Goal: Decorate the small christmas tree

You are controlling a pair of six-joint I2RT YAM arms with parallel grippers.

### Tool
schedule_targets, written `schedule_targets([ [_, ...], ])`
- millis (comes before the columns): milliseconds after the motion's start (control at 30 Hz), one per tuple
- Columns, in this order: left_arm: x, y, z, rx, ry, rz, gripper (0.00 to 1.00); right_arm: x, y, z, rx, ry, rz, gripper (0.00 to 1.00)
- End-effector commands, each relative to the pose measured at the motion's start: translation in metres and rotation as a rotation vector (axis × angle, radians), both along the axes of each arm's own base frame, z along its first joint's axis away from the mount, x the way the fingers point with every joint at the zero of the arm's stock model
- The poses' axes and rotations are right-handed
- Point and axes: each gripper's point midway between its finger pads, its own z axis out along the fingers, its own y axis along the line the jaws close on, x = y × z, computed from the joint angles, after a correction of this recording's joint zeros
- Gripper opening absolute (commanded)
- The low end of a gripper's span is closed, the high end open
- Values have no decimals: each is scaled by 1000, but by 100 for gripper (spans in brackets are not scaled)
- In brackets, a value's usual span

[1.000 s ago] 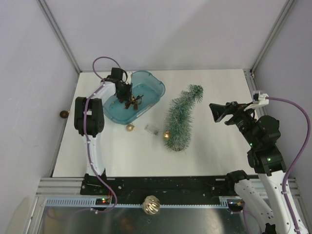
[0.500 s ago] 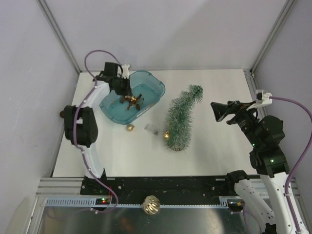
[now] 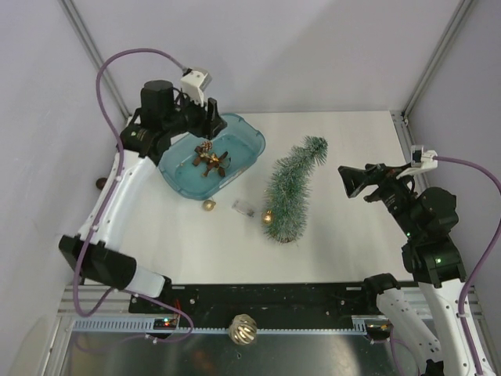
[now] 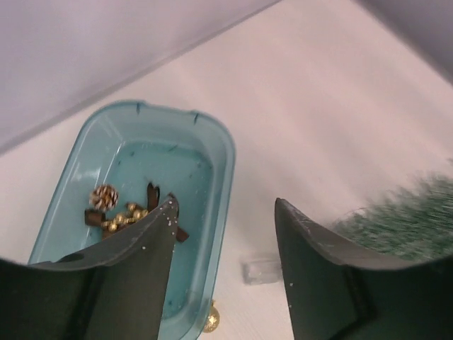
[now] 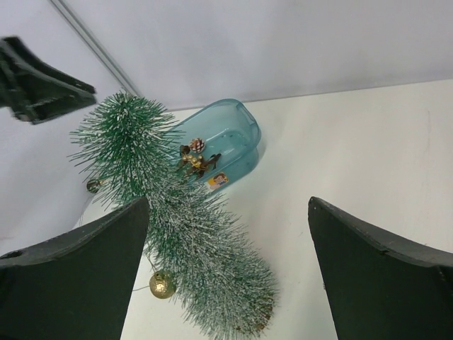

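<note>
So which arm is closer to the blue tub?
Left. The left end effector hangs above the tub at its back edge. The right end effector is off to the right, beyond the small christmas tree.

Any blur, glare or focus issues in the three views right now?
Top external: evenly lit, sharp, no glare, and the frosted green cone-shaped Christmas tree reads clearly. Left wrist: soft overall, the tree smeared at the right edge, the translucent teal plastic tub still legible. Right wrist: tree needles crisp, but the right arm's fingers are dark silhouettes with almost no surface detail.
</note>
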Motion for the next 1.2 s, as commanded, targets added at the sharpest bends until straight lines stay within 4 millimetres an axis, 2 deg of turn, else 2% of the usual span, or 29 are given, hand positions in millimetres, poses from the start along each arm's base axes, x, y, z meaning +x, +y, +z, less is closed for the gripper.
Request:
schedule_targets([
  [0, 45, 40, -110, 169, 223, 151, 64, -11, -2, 26, 6, -72, 5, 98],
  [100, 72, 56, -154, 218, 307, 207, 67, -12, -3, 26, 6, -71, 1, 98],
  [233, 95, 69, -199, 306, 365, 242, 71, -11, -4, 25, 3, -67, -4, 98],
  [433, 108, 84, -249, 375, 448, 285, 77, -9, -4, 21, -5, -58, -5, 99],
  [567, 111, 91, -269, 397, 482, 294, 78, -7, -4, 19, -11, -51, -7, 99],
  [633, 111, 91, -281, 401, 506, 290, 73, -6, -3, 20, -12, -52, -7, 99],
  [833, 108, 83, -309, 381, 572, 251, 48, -5, -2, 22, -9, -59, -3, 99],
  [900, 109, 80, -315, 371, 584, 239, 41, -6, -2, 22, -7, -62, -1, 99],
  [1167, 111, 72, -322, 352, 594, 198, 34, -9, -3, 25, -3, -71, -3, 99],
])
